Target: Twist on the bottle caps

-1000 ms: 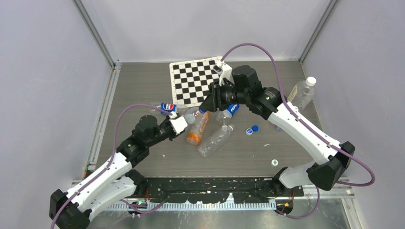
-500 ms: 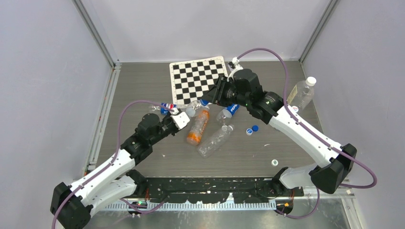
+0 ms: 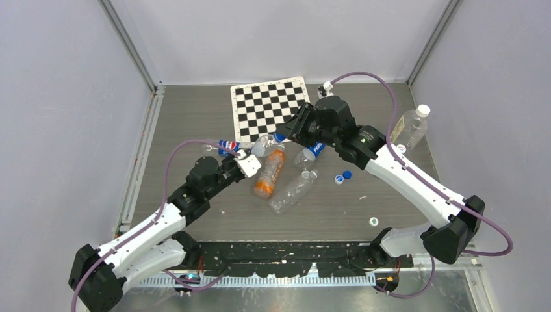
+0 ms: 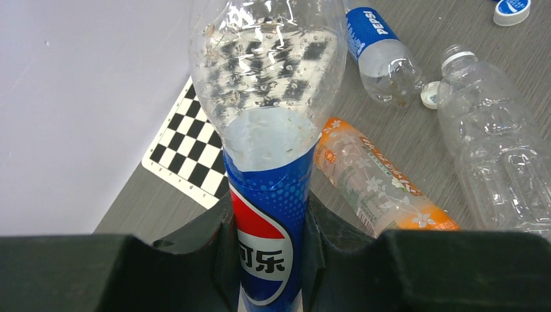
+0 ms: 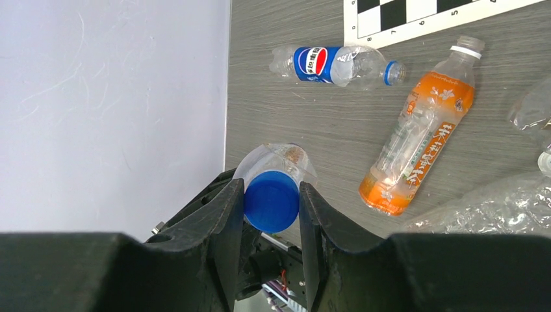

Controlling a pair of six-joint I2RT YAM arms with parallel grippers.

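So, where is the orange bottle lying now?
In the top view the orange bottle lies near the middle of the table, just right of the left gripper, with a clear bottle on its other side.

Everything I see is bright and evenly lit, shadows soft, small glints on the clear bottle [image 4: 266, 58], my near fingers [image 4: 206, 242] slightly blurred.

L-wrist view: near Pepsi bottle [image 4: 266, 247] label: globe logo + "可乐". Lying bottle [image 4: 379, 44] label: "PEPSI". Orange bottle [image 4: 373, 185], loose blue cap [image 4: 511, 8]: print unreadable.
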